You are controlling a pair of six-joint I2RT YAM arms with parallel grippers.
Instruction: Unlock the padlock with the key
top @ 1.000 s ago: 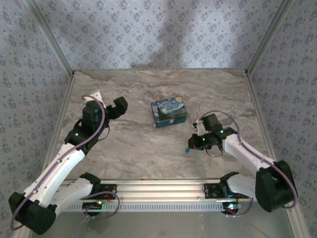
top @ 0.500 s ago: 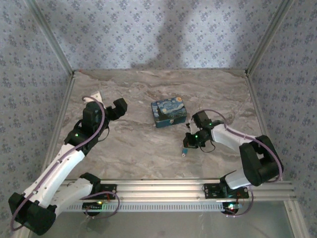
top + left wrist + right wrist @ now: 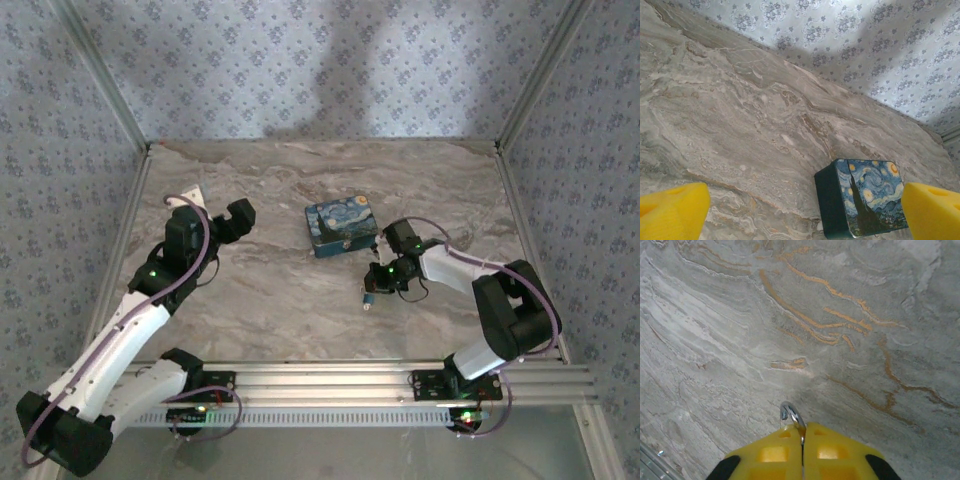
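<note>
You had the right jaws all but closed on the padlock (image 3: pixel 369 297), down at the desk (image 3: pixel 280 300) near the printed box (image 3: pixel 341 227); its metal loop (image 3: pixel 791 415) projected ahead of the pads (image 3: pixel 835 450). The left jaws stood wide, well apart.

Night-sky printed box (image 3: pixel 341 228) closed, flat on marbled surface (image 3: pixel 270 300); near, beyond right tool (image 3: pixel 371 290), well right of left tool (image 3: pixel 240 213). Floral-papered walls (image 3: pixel 330 70) around.
</note>
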